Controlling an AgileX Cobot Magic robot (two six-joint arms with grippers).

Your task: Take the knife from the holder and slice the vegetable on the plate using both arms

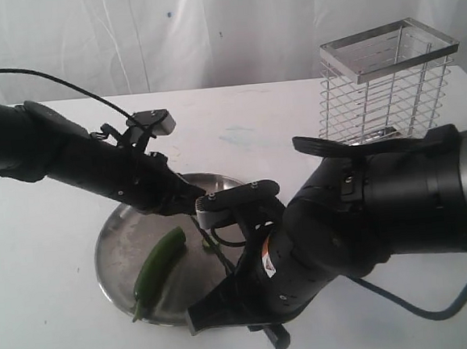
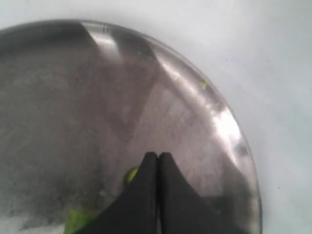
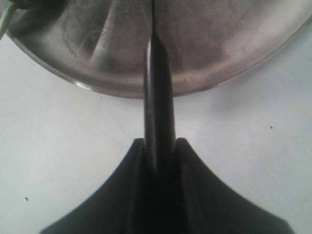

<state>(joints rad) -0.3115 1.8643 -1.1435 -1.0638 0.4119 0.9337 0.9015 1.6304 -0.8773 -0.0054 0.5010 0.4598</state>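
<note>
1. Knife (image 3: 158, 87) first: my right pincer (image 3: 160, 144) is squeezed tight on its black handle, with one finger on each side.
2. From my right wrist camera the knife points away from the pincer and crosses the rim of the plate (image 1: 121, 240). Over the plate I see the blade only as a thin dark line. I cannot tell if it touches the metal.
3. My green chili (image 1: 160, 265) lies flat on the left part of the plate. Its thin stem end points at the near rim. It is near the knife, and there is a gap between them.
4. My left pincer (image 2: 157, 156) is closed. Its two black tips are pressed together, and I see nothing between them. The tips are low over the plate, but I cannot tell if they touch it.
5. I see a small green bit (image 2: 130, 174) on the plate, just beside one left finger.
6. My left arm (image 1: 70, 159) comes in from the left over the far side of the plate.
7. My right arm (image 1: 381, 203) comes in from the right and hides the right part of the plate. It has an orange and white sticker (image 1: 267, 266).
8. My wire holder (image 1: 388, 85) stands up straight on the white table (image 1: 51, 318), at the back right, well apart from the plate.
</note>
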